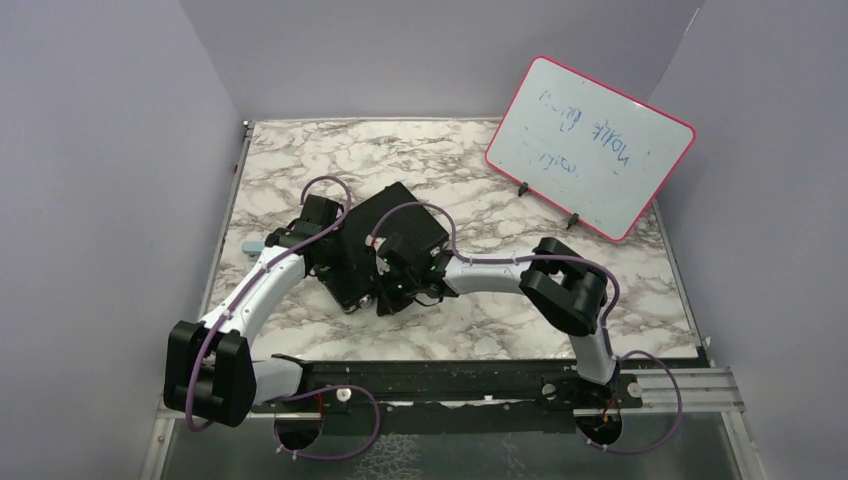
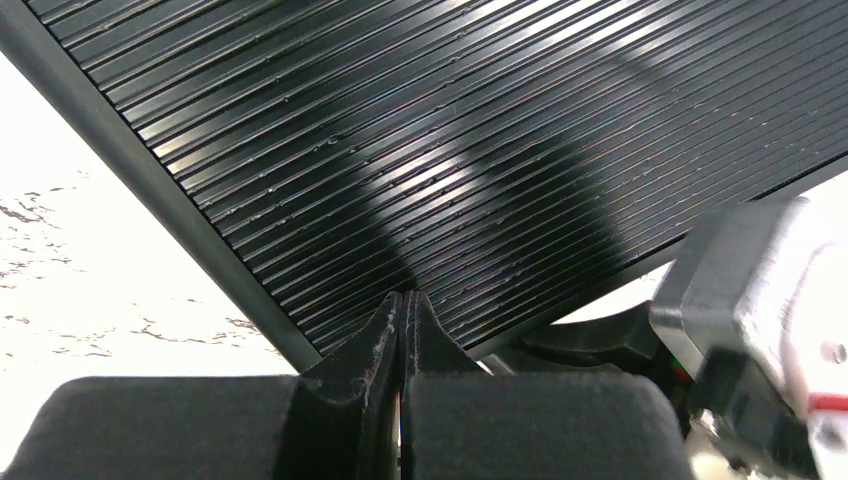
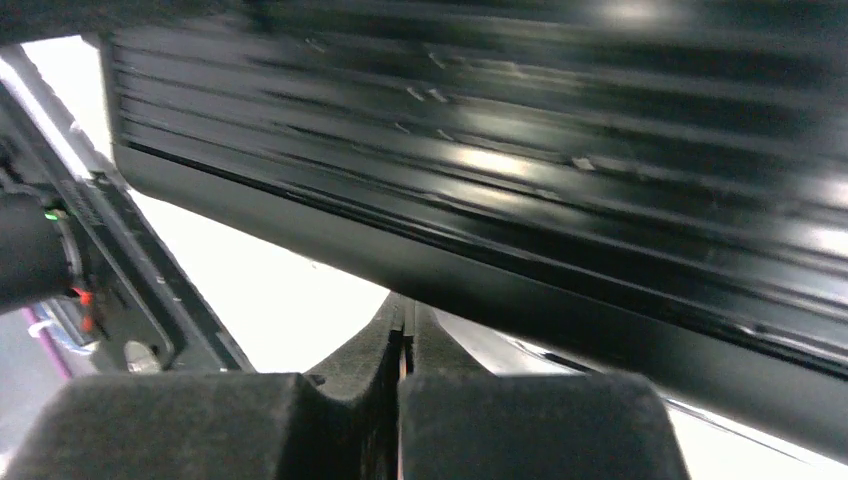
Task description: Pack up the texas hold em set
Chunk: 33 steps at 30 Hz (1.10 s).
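Observation:
The texas hold em set shows as a closed black briefcase (image 1: pixel 385 225) with a ribbed lid, lying askew mid-table. My left gripper (image 1: pixel 340 258) is shut with nothing in it, at the case's left side. In the left wrist view its tips (image 2: pixel 405 300) rest at the ribbed lid (image 2: pixel 450 130) near the near edge. My right gripper (image 1: pixel 388 290) is also shut on nothing, at the case's near corner. In the right wrist view its tips (image 3: pixel 404 305) sit just below the case's dark edge (image 3: pixel 500 150). What the case holds is hidden.
A pink-framed whiteboard (image 1: pixel 590 145) leans at the back right. A small light-blue oblong object (image 1: pixel 252 245) lies left of the left arm. Purple walls close in the marble table (image 1: pixel 480 330). The right arm's wrist (image 2: pixel 760 300) shows close beside the left gripper.

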Tool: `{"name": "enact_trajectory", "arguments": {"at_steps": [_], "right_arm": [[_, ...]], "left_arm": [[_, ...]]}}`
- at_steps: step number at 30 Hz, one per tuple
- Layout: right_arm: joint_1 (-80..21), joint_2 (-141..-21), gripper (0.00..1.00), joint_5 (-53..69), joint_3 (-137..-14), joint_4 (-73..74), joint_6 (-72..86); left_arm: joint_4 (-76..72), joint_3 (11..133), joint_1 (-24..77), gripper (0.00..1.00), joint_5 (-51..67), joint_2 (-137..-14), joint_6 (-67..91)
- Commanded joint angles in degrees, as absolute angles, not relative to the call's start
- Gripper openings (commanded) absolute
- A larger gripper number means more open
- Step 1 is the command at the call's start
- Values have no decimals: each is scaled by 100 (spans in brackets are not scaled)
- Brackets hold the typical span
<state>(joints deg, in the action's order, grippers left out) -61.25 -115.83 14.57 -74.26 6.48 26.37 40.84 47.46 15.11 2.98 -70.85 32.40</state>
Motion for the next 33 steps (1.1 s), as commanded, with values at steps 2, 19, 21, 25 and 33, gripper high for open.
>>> {"name": "enact_trajectory", "arguments": {"at_steps": [2, 19, 21, 25, 33], "right_arm": [[-6181, -11623, 1, 857, -7082, 316, 2382], [-6195, -7669, 55, -2678, -6478, 2965, 3259], [-6189, -7140, 61, -3225, -6629, 3341, 3251], [-6193, -6282, 67, -3963, -7122, 3961, 3078], [-6189, -5111, 74, -4738, -7764, 4262, 2302]], "left_arm": [[4394, 4697, 1510, 2, 305, -7169, 3290], [4401, 6486, 1597, 58, -923, -4898, 1679], [4415, 6721, 1617, 66, -1096, -4743, 1436], [4352, 6956, 1653, 78, -1235, -4405, 1206], [4255, 7351, 1668, 87, -1599, -3579, 947]]}}
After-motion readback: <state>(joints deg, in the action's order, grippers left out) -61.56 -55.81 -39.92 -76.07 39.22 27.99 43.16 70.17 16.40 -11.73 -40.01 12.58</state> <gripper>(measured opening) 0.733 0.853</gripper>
